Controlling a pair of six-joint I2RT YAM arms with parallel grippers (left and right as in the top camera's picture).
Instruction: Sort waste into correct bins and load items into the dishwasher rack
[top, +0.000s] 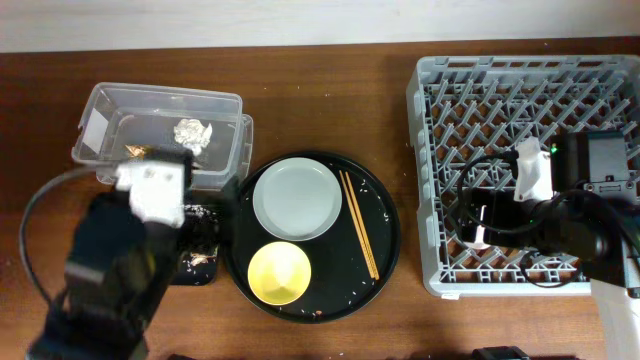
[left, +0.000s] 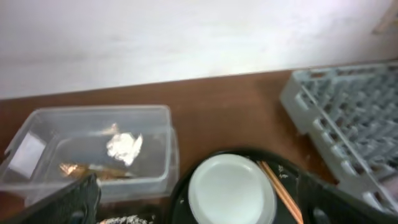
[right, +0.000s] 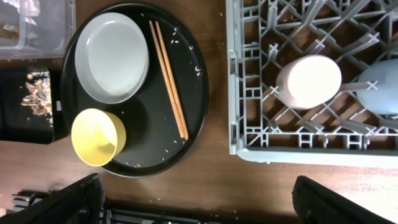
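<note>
While the tissue ball (top: 192, 131) and the foil wrapper (left: 93, 169) already lie inside the clear box (top: 100, 100) at the upper left of the overhead frame, we see the food scraps (right: 36, 98) in the shallow black tray (right: 25, 127) just below it, so the waste is not all sorted yet. The pink cup (right: 309, 81) and blue cup (right: 382, 87) sit in the dishwasher rack (top: 420, 150) at right. Left to load, we judge: the plate (top: 295, 197), yellow bowl (top: 279, 273) and chopsticks (top: 358, 222), all on the round black tray (top: 385, 235) at centre. The left gripper (left: 199, 202) is spread wide and empty near the box; the right gripper (right: 199, 199), over the rack, is spread too, holding nothing.
</note>
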